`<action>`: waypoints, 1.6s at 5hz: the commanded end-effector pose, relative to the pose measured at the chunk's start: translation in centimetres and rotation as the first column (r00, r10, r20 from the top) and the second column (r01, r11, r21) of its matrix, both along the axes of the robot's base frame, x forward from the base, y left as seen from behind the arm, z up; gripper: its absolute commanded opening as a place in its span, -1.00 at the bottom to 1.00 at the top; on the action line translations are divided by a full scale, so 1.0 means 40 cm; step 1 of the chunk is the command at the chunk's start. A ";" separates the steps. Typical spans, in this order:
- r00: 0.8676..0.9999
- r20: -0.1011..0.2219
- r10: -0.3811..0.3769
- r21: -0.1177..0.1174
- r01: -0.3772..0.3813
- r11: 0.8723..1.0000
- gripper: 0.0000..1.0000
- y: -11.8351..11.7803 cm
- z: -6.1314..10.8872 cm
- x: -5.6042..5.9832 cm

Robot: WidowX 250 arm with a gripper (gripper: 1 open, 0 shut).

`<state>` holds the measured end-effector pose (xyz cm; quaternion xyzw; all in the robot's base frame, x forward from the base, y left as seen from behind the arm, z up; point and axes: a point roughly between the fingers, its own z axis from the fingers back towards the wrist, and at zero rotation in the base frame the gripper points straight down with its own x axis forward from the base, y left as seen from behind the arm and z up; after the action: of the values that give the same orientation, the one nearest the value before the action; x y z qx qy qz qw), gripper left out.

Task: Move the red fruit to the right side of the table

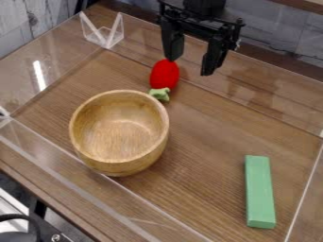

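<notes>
The red fruit (164, 74) lies on the brown wood-grain table (214, 132) toward the back middle, its green leafy stem pointing down toward the wooden bowl. My black gripper (190, 61) hangs pointing down just above and to the right of the fruit. Its two fingers stand apart, open, with nothing between them. The left finger (168, 47) is just above the fruit's top; I cannot tell whether it touches.
A round wooden bowl (119, 130) sits front left, close to the fruit's stem. A long flat green block (260, 190) lies at the front right. Clear acrylic walls (101, 30) ring the tabletop.
</notes>
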<state>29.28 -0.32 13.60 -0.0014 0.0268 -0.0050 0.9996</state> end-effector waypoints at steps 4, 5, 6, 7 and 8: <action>0.976 0.088 0.202 -0.011 -0.201 0.979 1.00 0.149 -0.075 -0.013; 0.970 0.117 0.213 -0.020 -0.212 0.977 1.00 0.151 -0.103 0.000; 0.963 0.149 0.223 -0.029 -0.221 0.975 1.00 0.157 -0.127 0.017; 0.958 0.180 0.221 -0.028 -0.219 0.975 1.00 0.156 -0.124 0.053; 0.956 0.203 0.213 -0.024 -0.213 0.977 1.00 0.156 -0.122 0.086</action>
<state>31.84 5.80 7.32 -0.0091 -0.0501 0.1070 0.9930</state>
